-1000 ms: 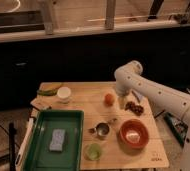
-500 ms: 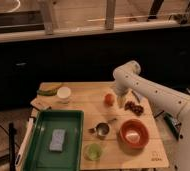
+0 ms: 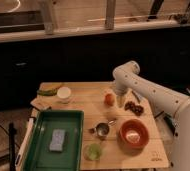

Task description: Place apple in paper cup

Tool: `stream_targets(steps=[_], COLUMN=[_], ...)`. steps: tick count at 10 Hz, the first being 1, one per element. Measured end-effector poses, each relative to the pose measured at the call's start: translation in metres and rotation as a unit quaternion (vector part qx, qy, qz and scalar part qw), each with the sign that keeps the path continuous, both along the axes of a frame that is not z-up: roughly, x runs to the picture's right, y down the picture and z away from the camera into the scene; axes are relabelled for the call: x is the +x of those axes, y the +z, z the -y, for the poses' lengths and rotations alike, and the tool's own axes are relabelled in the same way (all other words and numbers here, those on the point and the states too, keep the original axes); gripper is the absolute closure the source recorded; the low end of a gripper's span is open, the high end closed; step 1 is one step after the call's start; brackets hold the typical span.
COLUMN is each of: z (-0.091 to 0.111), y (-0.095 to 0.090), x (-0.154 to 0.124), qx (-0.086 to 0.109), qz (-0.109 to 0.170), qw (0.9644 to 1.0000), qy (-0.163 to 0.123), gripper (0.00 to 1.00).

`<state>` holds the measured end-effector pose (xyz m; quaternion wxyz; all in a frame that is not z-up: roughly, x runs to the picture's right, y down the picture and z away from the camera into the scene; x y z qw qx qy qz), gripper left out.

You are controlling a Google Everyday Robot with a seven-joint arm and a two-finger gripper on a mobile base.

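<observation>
The apple (image 3: 108, 99), small and orange-red, rests on the wooden table (image 3: 83, 112) near its middle. My gripper (image 3: 120, 103) hangs from the white arm (image 3: 148, 90) just to the right of the apple, pointing down close to the tabletop, open, with nothing held. The paper cup (image 3: 64, 94), short and white, stands upright at the table's back left, well away from the gripper.
A dark grape cluster (image 3: 134, 107) lies right of the gripper. A red bowl (image 3: 133, 134), a metal measuring cup (image 3: 102, 130) and a translucent green cup (image 3: 93, 151) stand nearer the front. A green tray (image 3: 40, 131) with a blue sponge (image 3: 57, 140) fills the front left.
The arm has shifted slightly left, and the gripper has sunk a little beside the apple. The apple and the cup have not moved.
</observation>
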<state>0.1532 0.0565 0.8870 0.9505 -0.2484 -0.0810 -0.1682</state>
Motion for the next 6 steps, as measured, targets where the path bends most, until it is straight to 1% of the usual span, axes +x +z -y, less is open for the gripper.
stream_targets(steps=[3,6], z=[0.0007,-0.0005], y=[0.0076,0.0098], x=[0.0004,0.0014], qx=[-0.002,-0.005], qz=[0.018,0.026], qw=[0.9997,0.9994], qy=[-0.016,-0.022], gripper=[0.2,0.2])
